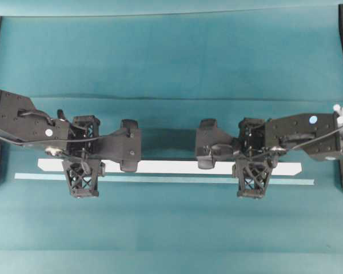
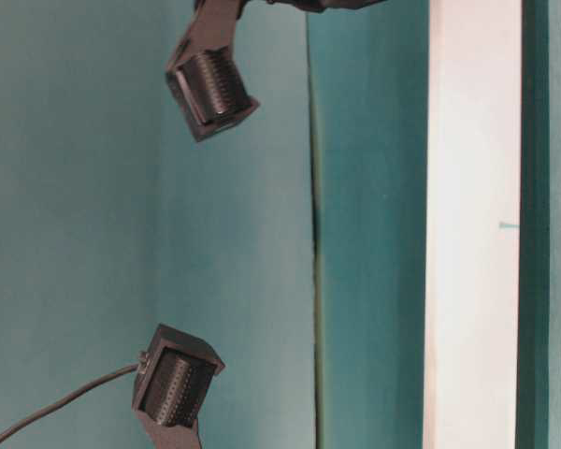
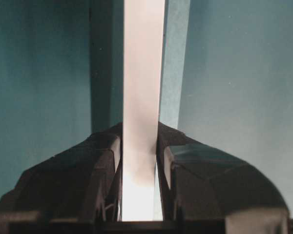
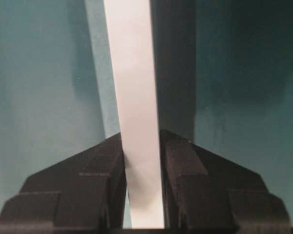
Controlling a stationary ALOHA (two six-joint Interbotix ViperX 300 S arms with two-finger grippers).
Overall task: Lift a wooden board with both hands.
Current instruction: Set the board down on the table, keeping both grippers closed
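- The wooden board point(image 1: 171, 167) lay lengthwise across the teal tabletop point(image 1: 171, 63), nearer the front edge than the back, and stretched most of the way between the left and right edges.
- A thin pale teal strip point(image 1: 160, 179) ran parallel to the board, just beside it on the front-edge side and reaching a little farther toward each side edge.
- The left gripper point(image 3: 139, 161) was clenched on the board near its left end; in the left wrist view both dark fingers point(image 3: 100, 170) pressed against the white plank's two long sides.
- The right gripper point(image 4: 141, 161) was likewise clamped on the board near its right end, with a finger point(image 4: 185, 170) tight against each long side.
- From overhead, the left arm point(image 1: 28, 120) came in from the left edge and the right arm point(image 1: 308, 134) from the right edge, both reaching inward over the board, their wrist housings facing each other well apart.
- In both wrist views a dark shadow lay on the cloth alongside the plank.
- The table-level view showed the board as a pale band with the two black wrist housings point(image 2: 206, 89) off to one side; whether the board touched the cloth could not be told.
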